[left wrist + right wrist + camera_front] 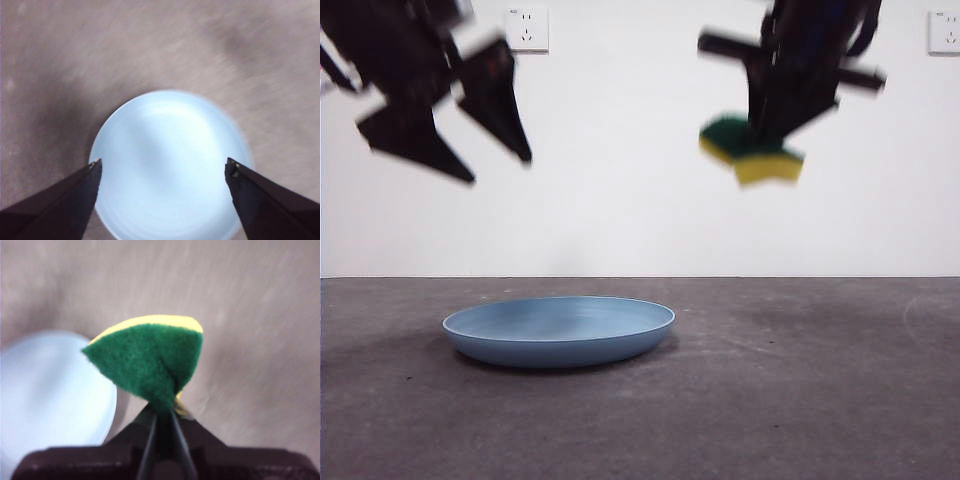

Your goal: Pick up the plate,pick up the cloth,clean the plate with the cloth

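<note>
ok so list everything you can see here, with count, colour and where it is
plate: one, light blue, flat on the table, nothing in it
sponge: one, yellow with a dark green scouring face, held in the air, off to one side of the plate
table: one, grey
wall sockets: two, white, high on the wall behind
left end effector: black, open, above the plate
right end effector: black, shut on the sponge

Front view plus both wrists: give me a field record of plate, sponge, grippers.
plate: light blue, flat on the grey table, not held
sponge: yellow with green scouring face, held in the air, clear of the plate
right gripper: shut on the sponge, raised
left gripper: open, above the plate, not touching it
</note>
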Robot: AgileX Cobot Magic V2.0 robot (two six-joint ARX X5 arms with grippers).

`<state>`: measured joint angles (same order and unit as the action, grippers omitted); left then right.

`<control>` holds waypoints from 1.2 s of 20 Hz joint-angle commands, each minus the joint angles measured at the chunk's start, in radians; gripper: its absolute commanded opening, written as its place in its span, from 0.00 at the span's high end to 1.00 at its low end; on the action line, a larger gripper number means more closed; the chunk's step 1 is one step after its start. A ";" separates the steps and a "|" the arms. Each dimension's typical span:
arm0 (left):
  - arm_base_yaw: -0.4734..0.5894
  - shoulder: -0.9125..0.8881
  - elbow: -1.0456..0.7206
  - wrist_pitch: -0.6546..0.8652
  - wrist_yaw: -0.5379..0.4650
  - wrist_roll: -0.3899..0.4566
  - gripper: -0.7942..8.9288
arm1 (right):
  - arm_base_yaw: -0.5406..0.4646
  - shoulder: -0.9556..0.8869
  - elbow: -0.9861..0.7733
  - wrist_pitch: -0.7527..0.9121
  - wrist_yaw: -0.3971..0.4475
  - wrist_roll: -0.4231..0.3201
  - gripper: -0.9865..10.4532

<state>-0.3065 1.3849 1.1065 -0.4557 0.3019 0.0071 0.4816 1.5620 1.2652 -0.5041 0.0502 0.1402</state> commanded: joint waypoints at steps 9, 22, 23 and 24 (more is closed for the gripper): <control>-0.002 -0.335 -0.005 -0.125 0.044 -0.011 0.50 | -0.048 0.267 -0.010 -0.087 -0.208 0.026 0.74; -0.002 -0.333 -0.005 -0.165 0.002 -0.011 0.50 | -0.048 0.188 -0.009 -0.139 -0.182 0.027 0.51; -0.002 -0.333 -0.005 -0.163 -0.018 -0.011 0.50 | -0.048 0.149 -0.009 -0.150 -0.182 0.027 0.53; -0.002 -0.333 -0.005 -0.161 -0.023 -0.011 0.51 | -0.048 0.109 -0.009 -0.165 -0.182 0.027 0.61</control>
<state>-0.3069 1.0508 1.1065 -0.6262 0.2790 -0.0006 0.4316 1.6814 1.2625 -0.6697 -0.1299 0.1616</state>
